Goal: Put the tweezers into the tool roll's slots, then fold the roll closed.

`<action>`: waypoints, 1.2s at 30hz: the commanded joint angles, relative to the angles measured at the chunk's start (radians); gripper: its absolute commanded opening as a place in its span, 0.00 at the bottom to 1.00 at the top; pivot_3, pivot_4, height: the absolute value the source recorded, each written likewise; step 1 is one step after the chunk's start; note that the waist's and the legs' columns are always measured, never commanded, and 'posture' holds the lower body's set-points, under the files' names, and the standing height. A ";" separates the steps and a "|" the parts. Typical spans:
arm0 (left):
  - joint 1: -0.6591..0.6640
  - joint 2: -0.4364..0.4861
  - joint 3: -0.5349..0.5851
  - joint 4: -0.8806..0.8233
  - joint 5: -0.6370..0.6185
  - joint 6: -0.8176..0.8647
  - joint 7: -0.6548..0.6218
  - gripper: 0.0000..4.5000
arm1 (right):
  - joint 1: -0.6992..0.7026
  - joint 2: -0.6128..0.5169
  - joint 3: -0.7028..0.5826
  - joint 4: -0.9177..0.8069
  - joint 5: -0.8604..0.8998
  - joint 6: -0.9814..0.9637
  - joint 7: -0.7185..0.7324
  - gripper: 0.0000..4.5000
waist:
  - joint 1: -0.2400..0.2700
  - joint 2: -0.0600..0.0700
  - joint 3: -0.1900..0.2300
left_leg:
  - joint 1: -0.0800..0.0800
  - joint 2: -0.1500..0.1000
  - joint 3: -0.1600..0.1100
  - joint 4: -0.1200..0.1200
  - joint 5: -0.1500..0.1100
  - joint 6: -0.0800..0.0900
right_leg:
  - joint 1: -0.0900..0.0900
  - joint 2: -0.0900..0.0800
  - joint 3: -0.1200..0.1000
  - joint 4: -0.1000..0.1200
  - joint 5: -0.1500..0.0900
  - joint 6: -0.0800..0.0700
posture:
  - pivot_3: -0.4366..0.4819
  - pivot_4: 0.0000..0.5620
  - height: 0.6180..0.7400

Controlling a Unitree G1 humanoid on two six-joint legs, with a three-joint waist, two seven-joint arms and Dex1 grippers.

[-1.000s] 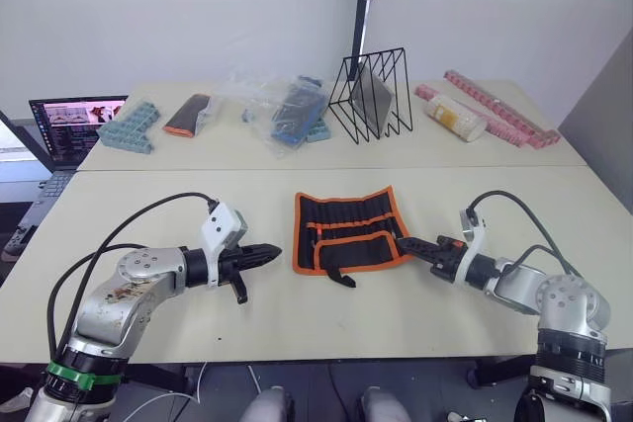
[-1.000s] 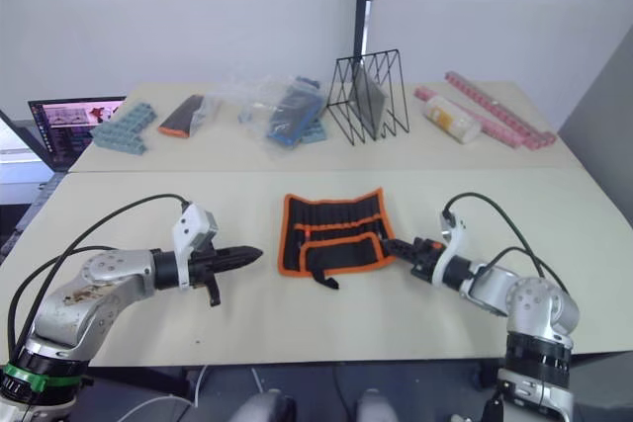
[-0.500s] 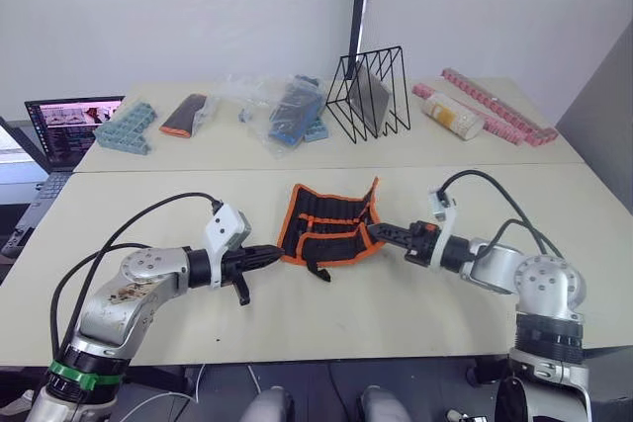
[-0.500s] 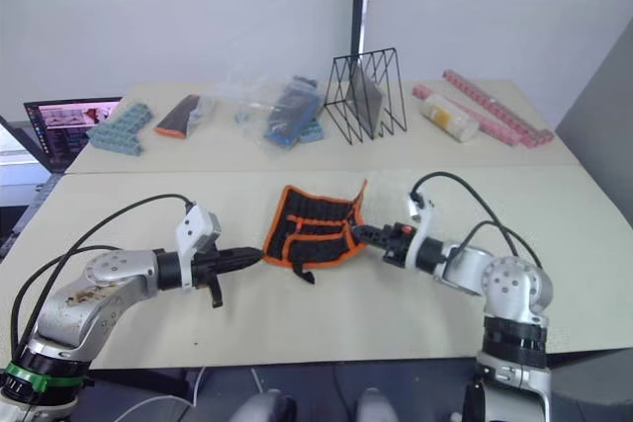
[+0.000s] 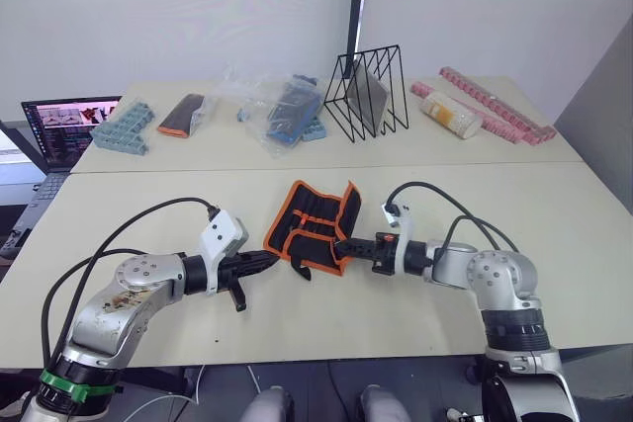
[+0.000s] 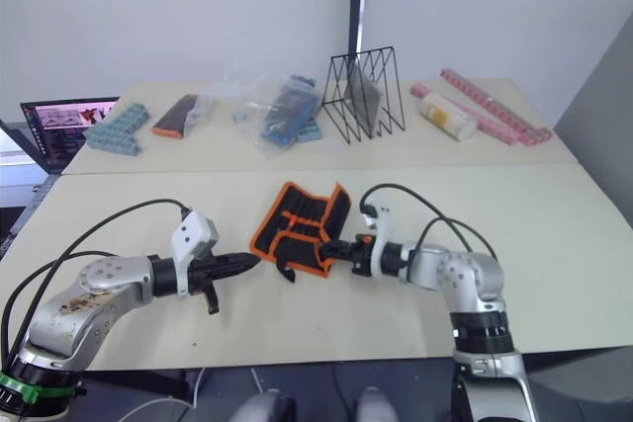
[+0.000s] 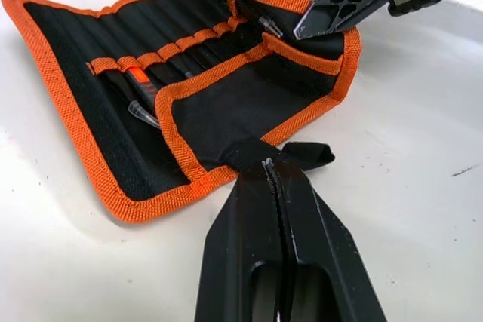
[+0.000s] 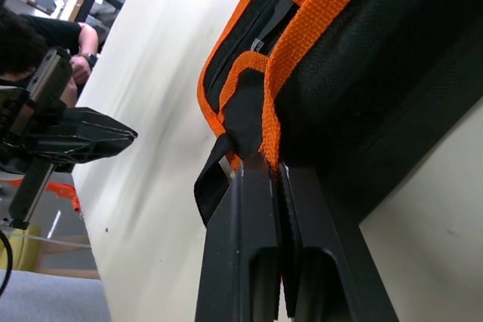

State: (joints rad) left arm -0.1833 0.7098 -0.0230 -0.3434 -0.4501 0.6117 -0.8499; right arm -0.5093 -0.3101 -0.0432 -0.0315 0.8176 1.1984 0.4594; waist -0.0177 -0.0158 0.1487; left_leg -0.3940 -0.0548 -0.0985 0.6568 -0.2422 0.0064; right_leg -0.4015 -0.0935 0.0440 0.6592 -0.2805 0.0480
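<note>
Fingers of the right claw (image 5: 343,245) were pinched on the orange edging of the tool roll (image 5: 312,224), its right half lifted and folded over toward the left. The left claw (image 5: 272,257), fingers pressed together and holding nothing, pointed at the roll's lower left corner, beside the black cord (image 7: 306,154). Tweezers (image 7: 143,114) sat in the slots (image 7: 162,69). The roll lay mid-tabletop (image 5: 178,200).
</note>
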 commanded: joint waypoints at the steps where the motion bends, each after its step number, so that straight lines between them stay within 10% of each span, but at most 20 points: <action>1: 0.003 0.009 0.017 -0.030 0.010 -0.019 0.007 0.00 | -0.017 0.033 0.044 0.012 -0.026 -0.028 0.024 0.00 | 0.000 0.000 0.000 | -0.001 0.000 0.000 0.000 0.000 0.000 | -0.001 0.000 0.000 0.001 0.000 0.000 | 0.48 0.27 1.00; 15: 0.057 0.019 0.044 -0.051 0.023 -0.026 0.021 0.00 | -0.041 0.085 0.120 0.144 -0.162 -0.109 0.092 0.00 | -0.011 0.000 0.000 | 0.000 0.001 0.000 0.000 0.000 -0.001 | -0.002 0.001 0.000 0.004 0.000 0.000 | 0.48 0.27 1.00; 28: 0.062 0.029 0.071 -0.035 0.039 -0.041 0.029 0.00 | -0.054 0.092 0.102 0.161 -0.161 -0.125 0.200 0.96 | -0.020 0.000 0.000 | 0.000 0.001 0.000 0.000 0.000 -0.001 | -0.002 0.001 0.000 0.004 0.000 0.000 | 0.48 0.27 1.00; 36: 0.035 0.032 0.074 0.004 0.055 -0.064 0.026 0.00 | -0.062 0.099 0.063 0.216 -0.156 -0.123 0.190 0.98 | -0.020 0.000 0.000 | 0.001 0.000 0.000 0.000 0.001 -0.001 | -0.002 0.000 0.000 0.004 0.000 0.000 | 0.48 0.27 1.00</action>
State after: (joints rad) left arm -0.1385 0.7297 0.0221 -0.3335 -0.3980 0.5691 -0.8206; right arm -0.5743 -0.2067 0.0473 0.1496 0.6766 1.0739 0.6807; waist -0.0374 -0.0158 0.1486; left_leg -0.3933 -0.0543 -0.0986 0.6569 -0.2414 0.0050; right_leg -0.4032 -0.0931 0.0445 0.6637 -0.2803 0.0478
